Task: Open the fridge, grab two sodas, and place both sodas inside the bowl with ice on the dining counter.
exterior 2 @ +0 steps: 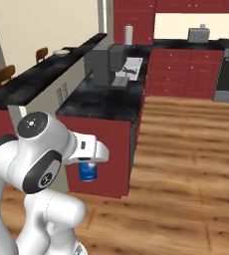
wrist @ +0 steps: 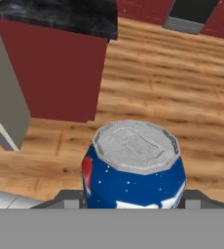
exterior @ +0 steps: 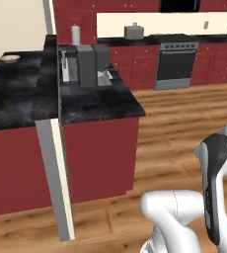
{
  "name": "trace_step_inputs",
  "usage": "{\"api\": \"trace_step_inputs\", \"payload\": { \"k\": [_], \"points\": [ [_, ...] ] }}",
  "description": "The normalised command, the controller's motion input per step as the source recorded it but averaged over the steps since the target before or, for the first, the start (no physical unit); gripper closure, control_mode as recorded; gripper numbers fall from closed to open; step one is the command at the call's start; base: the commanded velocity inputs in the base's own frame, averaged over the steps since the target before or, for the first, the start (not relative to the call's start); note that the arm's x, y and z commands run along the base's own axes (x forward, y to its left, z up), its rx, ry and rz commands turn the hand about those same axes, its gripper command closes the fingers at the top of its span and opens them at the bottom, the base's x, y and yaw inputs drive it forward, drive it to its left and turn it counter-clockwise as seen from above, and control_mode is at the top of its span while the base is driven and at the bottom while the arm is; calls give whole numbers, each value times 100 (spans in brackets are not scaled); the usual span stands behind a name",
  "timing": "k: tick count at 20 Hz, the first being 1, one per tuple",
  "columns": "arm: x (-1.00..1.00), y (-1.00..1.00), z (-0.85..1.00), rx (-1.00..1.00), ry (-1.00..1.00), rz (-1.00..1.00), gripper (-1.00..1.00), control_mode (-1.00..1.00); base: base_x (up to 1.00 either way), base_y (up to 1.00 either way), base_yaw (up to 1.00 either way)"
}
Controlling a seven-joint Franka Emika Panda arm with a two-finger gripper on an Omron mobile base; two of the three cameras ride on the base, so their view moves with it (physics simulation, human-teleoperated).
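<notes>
The pincer (exterior 2: 88, 172) is closed on a blue soda can (wrist: 133, 170), held upright above the wooden floor (wrist: 182, 87), near the red-based bench (exterior 2: 104, 102). The bowl with ice (exterior: 10, 59) sits far left on the dining bench (exterior: 12, 94).

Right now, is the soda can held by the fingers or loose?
Held: the blue soda can sits clamped between the fingers, hanging above the wood floor.

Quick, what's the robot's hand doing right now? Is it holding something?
Gripper: closed on a blue soda can with a silver top, held above the wooden floor.
</notes>
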Motion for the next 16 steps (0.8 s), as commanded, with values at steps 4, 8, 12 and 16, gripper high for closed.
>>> {"api": "trace_step_inputs", "payload": {
  "k": [4,8,12,16],
  "points": [
    [0,0,0,0,0,0,100,100,-28,100,-2],
    [0,0,0,0,0,0,100,100,-30,100,-2],
    [0,0,0,0,0,0,100,100,-32,100,-2],
    [0,0,0,0,0,0,100,100,-32,100,-3]
  ]
}}
